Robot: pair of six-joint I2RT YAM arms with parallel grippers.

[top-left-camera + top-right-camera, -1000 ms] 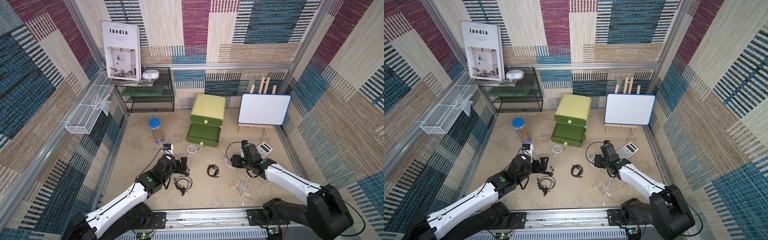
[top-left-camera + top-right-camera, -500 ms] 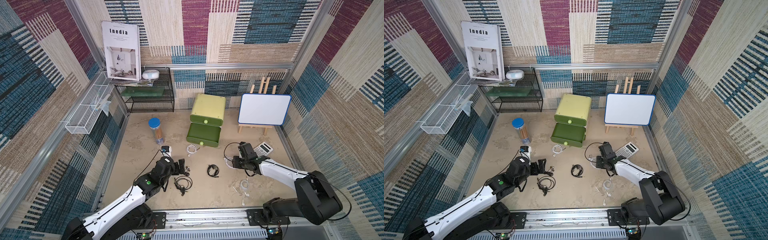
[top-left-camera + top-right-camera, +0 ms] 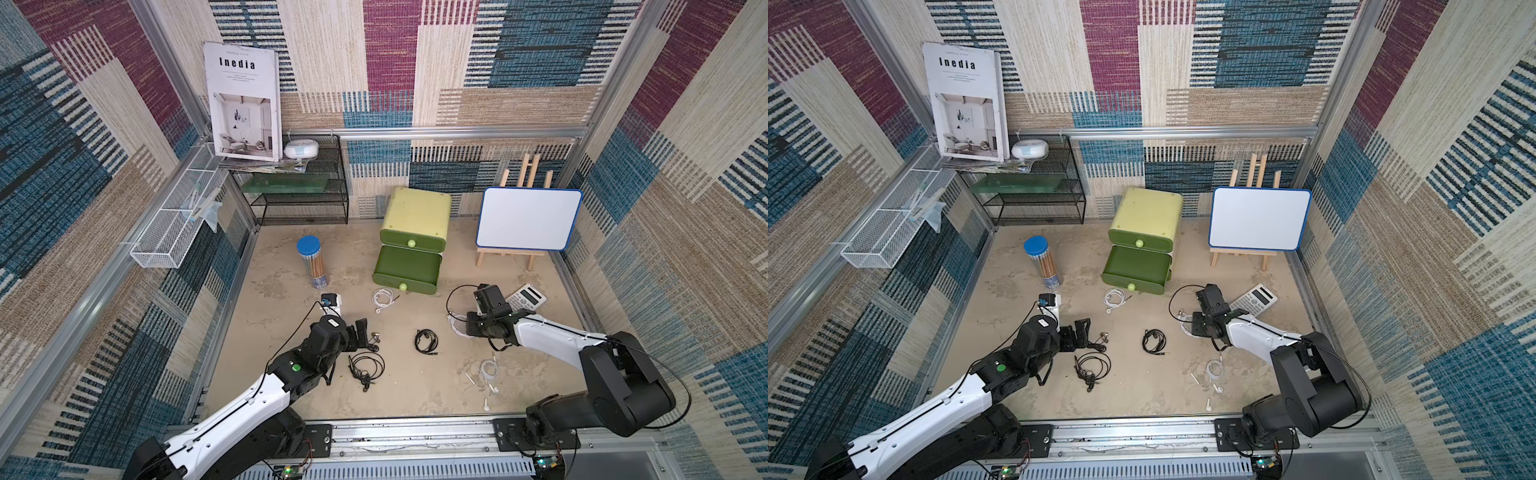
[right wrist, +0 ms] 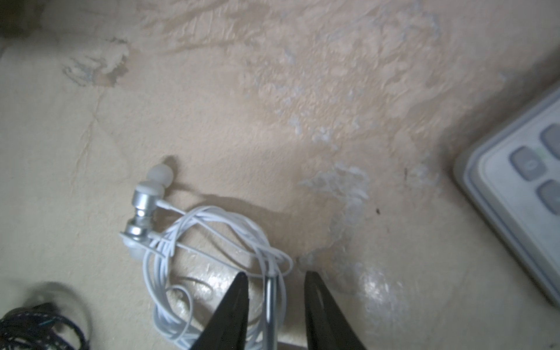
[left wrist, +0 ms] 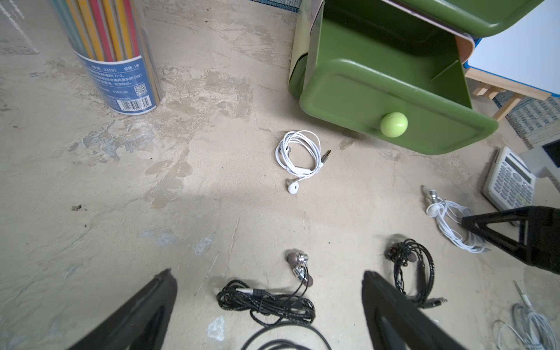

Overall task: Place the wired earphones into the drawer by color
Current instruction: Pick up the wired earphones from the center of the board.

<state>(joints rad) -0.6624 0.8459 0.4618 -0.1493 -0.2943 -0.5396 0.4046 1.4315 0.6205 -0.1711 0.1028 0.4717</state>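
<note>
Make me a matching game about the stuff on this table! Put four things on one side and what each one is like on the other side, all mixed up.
Things:
1. pencil tube
2. upper drawer
3. lower drawer
4. whiteboard

What it is like:
A. stands on a wooden easel
B. pulled open
C. has a blue lid
D. pushed shut

Pairs: 1-C, 2-D, 3-B, 4-A
</note>
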